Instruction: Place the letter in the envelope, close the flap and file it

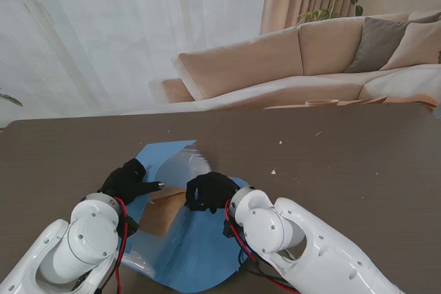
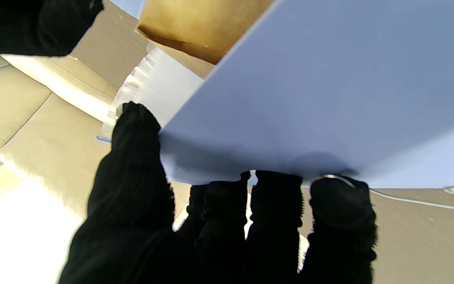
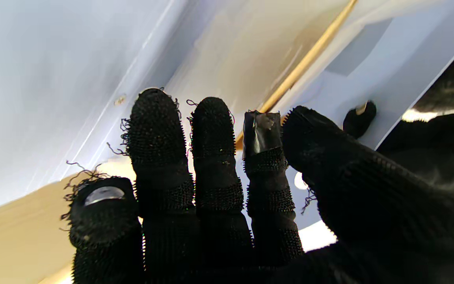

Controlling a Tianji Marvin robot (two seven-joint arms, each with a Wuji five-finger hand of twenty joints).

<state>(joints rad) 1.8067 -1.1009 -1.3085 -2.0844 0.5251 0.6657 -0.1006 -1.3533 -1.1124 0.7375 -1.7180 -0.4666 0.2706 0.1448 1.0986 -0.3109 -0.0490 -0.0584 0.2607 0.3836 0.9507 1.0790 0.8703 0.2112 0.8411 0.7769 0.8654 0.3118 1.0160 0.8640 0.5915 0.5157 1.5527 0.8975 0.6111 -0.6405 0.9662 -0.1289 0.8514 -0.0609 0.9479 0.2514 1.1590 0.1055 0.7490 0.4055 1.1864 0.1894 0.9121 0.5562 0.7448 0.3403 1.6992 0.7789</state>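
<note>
1. The blue folder (image 1: 176,253) lay open on the table (image 1: 344,163), nearest me, its long way running away from me.
2. The brown envelope (image 1: 162,215) lay inside it, between the hands.
3. The left wrist view showed the left hand (image 1: 126,182) pinching the folder's edge.
4. The right hand (image 1: 209,192) was curled, thumb and fingertips close together at the envelope's edge.

The stand camera looks down from above the shoulders over the brown counter (image 1: 331,163), facing the sofa (image 1: 310,60) and curtain beyond, far enough to take in both arms. Each wrist camera sits just behind its fingers and looks along them, very near, upside down. The left wrist view is filled by the blue folder (image 2: 309,98); the right wrist view shows that folder's inside. All three views share the folder (image 1: 179,239) and the brown envelope (image 1: 162,215).
</note>
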